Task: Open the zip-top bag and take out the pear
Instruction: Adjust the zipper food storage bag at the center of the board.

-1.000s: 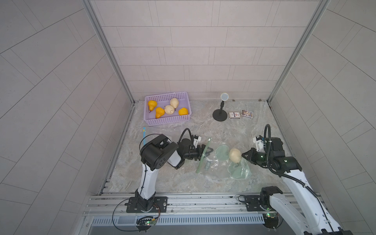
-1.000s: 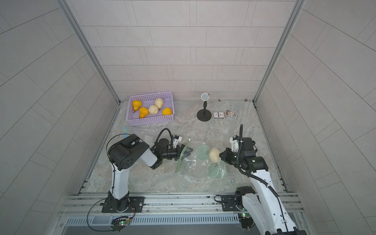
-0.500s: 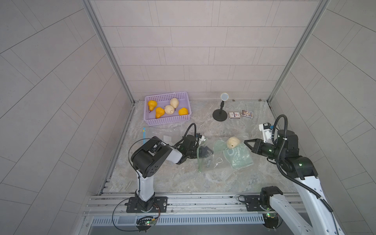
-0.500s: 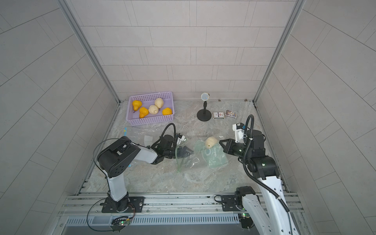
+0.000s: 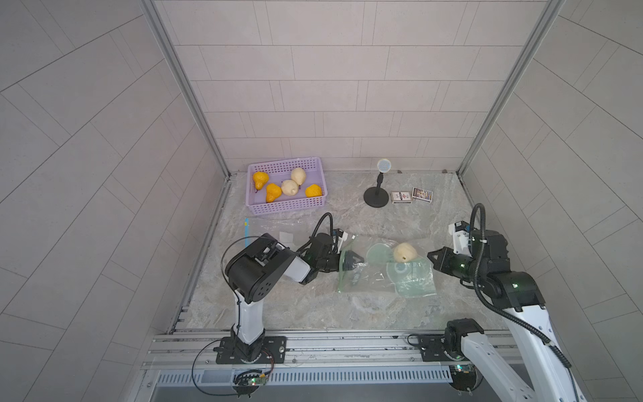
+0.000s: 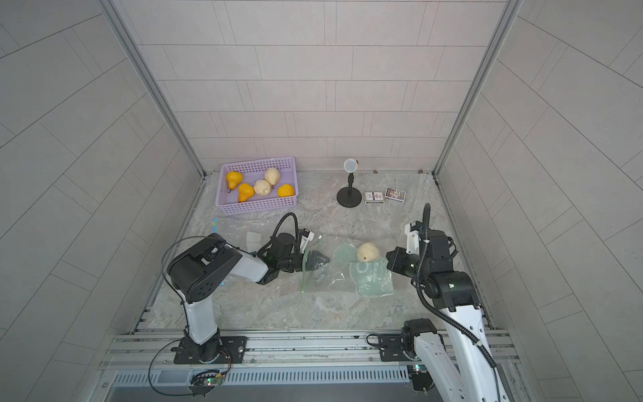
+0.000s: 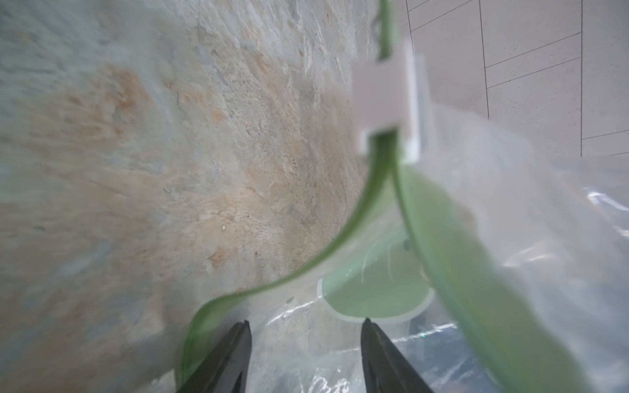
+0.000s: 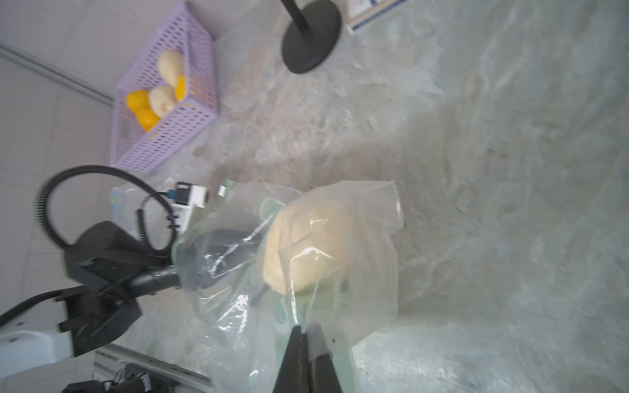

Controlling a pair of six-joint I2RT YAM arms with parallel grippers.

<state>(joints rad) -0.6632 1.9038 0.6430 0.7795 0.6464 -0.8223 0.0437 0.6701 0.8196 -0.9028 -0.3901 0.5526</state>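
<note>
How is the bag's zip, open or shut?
Open: on the bag, the green zip strips are parted past the slider, and the left hand sits inside the mouth.

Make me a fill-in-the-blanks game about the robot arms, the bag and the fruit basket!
1. The purple basket holds ____ pieces of fruit.
2. The left gripper sits inside the mouth of the zip-top bag with its jaws ____.
3. The right gripper pinches the far end of the bag with its jaws ____.
4. Beside the black microphone stand lie ____ small boxes.

Missing words: five; open; shut; two.
</note>
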